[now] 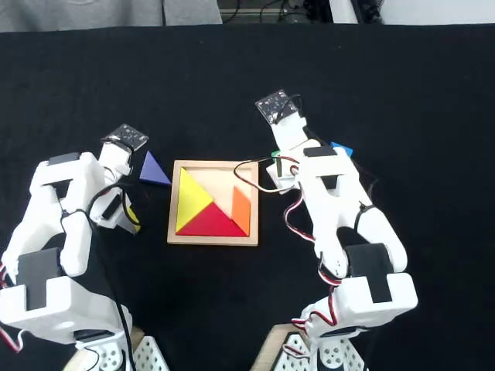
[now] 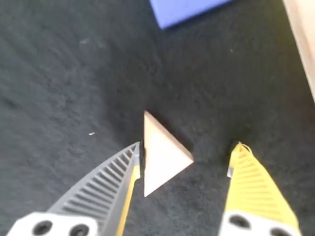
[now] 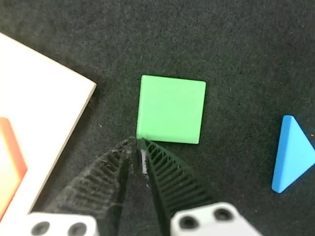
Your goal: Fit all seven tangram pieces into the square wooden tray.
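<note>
The square wooden tray (image 1: 176, 234) lies mid-table and holds a yellow triangle (image 1: 192, 199), a red triangle (image 1: 213, 224) and an orange piece (image 1: 242, 209). My left gripper (image 2: 188, 146) is open just above the cloth, straddling a small pale wooden triangle (image 2: 165, 155); the grey finger (image 2: 113, 182) touches its edge. A dark blue triangle (image 1: 153, 170) lies beyond it. My right gripper (image 3: 139, 143) is shut and empty, its tips at the near corner of a green square (image 3: 171, 109). A light blue triangle (image 3: 290, 152) lies beside the square.
Black cloth covers the table. The tray's corner (image 3: 49, 93) lies close to the right gripper, and its edge (image 2: 305, 44) runs close to the left one. Both arm bases (image 1: 62, 309) stand at the front edge.
</note>
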{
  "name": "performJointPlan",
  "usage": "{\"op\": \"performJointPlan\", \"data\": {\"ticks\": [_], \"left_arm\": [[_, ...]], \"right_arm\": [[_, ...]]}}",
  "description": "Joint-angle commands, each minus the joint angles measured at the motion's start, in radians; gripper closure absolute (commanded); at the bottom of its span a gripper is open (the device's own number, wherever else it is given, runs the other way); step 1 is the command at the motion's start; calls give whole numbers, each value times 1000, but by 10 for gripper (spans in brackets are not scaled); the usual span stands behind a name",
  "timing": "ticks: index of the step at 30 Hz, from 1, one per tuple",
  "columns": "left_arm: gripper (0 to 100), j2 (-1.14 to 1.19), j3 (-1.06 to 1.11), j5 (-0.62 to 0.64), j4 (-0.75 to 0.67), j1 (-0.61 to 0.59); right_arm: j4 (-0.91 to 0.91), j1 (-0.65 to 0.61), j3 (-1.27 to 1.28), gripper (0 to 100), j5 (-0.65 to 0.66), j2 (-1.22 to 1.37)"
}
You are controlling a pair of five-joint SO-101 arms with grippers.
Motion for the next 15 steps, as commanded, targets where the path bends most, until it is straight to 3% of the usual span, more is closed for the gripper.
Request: {"op": "performJointPlan", "data": {"ticks": [1, 7, 15], "left_arm": [[711, -17, -56, 51, -12, -15], [711, -12, -191, 94, 147, -27], [711, -15, -105, 92, 149, 24]], "right_arm": [[-18, 11, -5, 987, 9, -5], [-18, 11, -5, 987, 9, -5], [-18, 11, -5, 987, 9, -5]]}}
